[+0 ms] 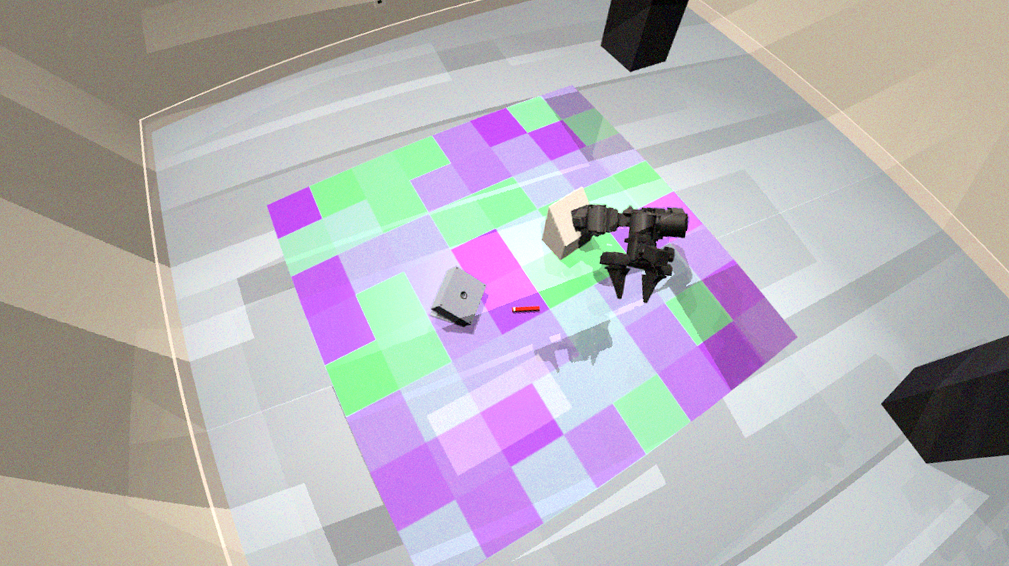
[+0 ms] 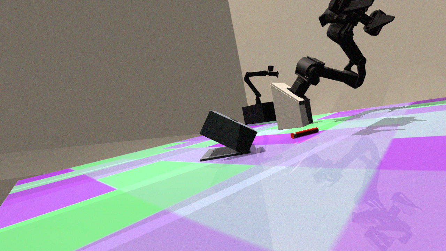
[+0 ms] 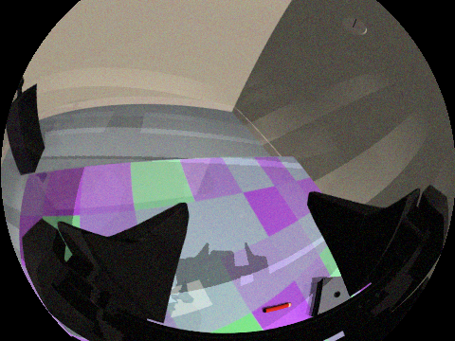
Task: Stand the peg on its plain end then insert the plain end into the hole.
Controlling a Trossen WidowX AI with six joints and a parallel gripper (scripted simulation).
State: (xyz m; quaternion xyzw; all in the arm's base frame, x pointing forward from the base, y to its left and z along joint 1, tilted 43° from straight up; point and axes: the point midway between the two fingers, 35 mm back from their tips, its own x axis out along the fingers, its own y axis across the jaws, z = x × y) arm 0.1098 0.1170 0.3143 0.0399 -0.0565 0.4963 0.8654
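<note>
A red peg (image 1: 526, 310) (image 2: 305, 132) (image 3: 277, 308) lies on its side on the checkered table, its white-banded end toward the panel in the top view. The grey sloped panel (image 1: 452, 303) (image 2: 220, 128) (image 3: 329, 301) stands near it on a thin base, with one dark hole (image 1: 463, 295) (image 3: 336, 294) in its face. My gripper (image 1: 632, 297) (image 3: 250, 205) is wide open and empty, high above the table and well away from the peg and panel. In the exterior view its fingers show at the top right.
The arm is mounted on a pale sloped block (image 1: 561, 226) (image 2: 288, 107) behind the peg. Black pedestals (image 1: 648, 9) (image 1: 1007, 397) (image 3: 26, 133) stand beyond the checkered area. One of them, in the exterior view (image 2: 258, 113), carries a small jointed arm.
</note>
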